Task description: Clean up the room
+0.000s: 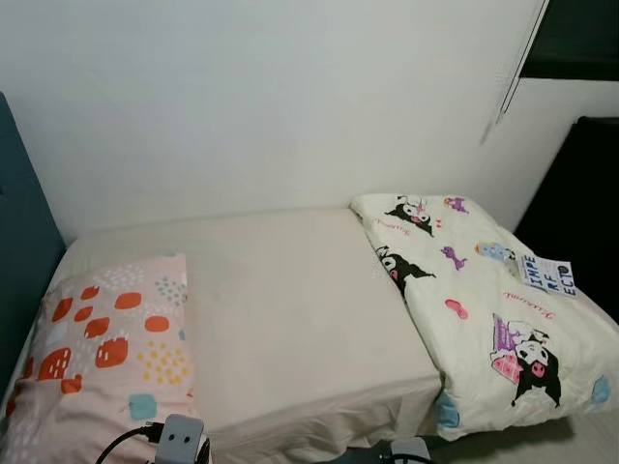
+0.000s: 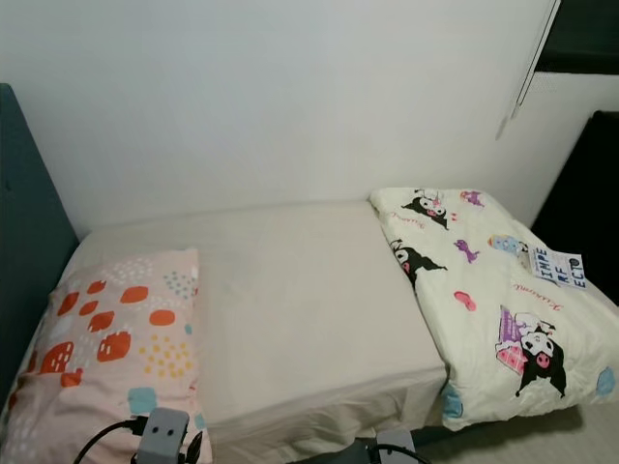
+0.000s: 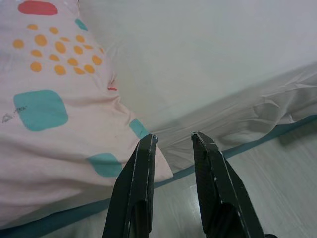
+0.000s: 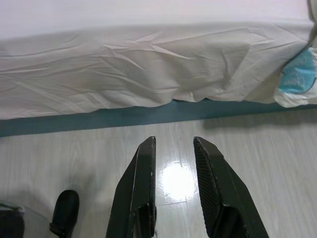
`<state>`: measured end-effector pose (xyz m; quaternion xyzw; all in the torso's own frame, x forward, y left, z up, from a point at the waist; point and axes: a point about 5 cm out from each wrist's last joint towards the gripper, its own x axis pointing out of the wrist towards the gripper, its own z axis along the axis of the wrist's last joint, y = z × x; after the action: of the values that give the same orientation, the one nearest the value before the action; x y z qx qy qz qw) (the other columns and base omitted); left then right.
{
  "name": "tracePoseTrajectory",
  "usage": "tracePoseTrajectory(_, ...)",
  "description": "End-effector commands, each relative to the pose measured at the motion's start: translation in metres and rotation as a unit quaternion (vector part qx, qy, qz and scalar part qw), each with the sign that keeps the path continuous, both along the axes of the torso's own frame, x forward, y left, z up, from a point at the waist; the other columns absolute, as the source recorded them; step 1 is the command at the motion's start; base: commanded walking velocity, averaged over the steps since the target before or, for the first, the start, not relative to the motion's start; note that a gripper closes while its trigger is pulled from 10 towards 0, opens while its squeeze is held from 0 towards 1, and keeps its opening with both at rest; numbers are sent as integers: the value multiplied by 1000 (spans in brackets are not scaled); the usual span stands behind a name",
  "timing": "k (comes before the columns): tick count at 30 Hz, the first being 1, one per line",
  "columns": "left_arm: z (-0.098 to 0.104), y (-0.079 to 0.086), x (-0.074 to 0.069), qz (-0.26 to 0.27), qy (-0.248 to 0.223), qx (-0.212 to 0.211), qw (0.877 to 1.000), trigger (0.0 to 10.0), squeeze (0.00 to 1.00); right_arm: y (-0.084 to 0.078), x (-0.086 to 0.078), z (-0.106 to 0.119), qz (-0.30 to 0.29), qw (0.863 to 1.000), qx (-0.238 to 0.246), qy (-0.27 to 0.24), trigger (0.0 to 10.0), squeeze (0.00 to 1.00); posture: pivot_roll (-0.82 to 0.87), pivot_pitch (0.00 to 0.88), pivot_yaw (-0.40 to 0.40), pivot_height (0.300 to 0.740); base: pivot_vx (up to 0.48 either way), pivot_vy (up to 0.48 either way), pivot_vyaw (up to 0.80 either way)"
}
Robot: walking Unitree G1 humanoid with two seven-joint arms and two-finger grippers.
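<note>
— What takes up the room ahead?
— The bed (image 1: 290, 300), against the wall; its near edge drops to pale floor (image 4: 257, 148).
— And on it?
— A folded cartoon blanket (image 1: 484, 290) overhangs the right end; a spotted pillow (image 1: 106, 338) sits at the left.
— The grippers?
— Left gripper (image 3: 173, 139) spread by the pillow's corner; right gripper (image 4: 173, 141) spread over floor.

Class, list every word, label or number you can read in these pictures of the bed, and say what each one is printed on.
"IMPE / RF / ECT", stacked in three lines on a small white booklet lying on the cartoon blanket; its left edge is unclear.
Pink cursive script elsewhere on the blanket: too small and blurred to read.
Patterned pillow: shapes and dots, no text.
</note>
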<state>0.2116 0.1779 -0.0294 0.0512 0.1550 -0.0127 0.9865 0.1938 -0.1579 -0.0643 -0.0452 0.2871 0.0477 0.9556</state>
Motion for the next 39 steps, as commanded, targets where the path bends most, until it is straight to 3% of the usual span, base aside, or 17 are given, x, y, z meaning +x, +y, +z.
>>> tracePoseTrajectory(1, -4, 2, -6, 4, 9, 3, 1000, 10000, 0, -1, -4, -2, 1, 1000, -1, 6, 10000, 0, 74, 10, -78, 740, 0, 0, 0)
tracePoseTrajectory(19, -6, 0, -9, 0, 16, 3, 1000, 10000, 0, -6, -4, -2, -7, 1000, -4, 3, 10000, 0, 71, 22, -75, 740, 0, 0, 0)
tracePoseTrajectory(39, -13, 1, -16, 6, 35, 9, 999, 10000, 0, -1, -4, -1, -5, 1000, 1, -1, 10000, 0, 69, 11, -73, 740, 0, 0, 0)
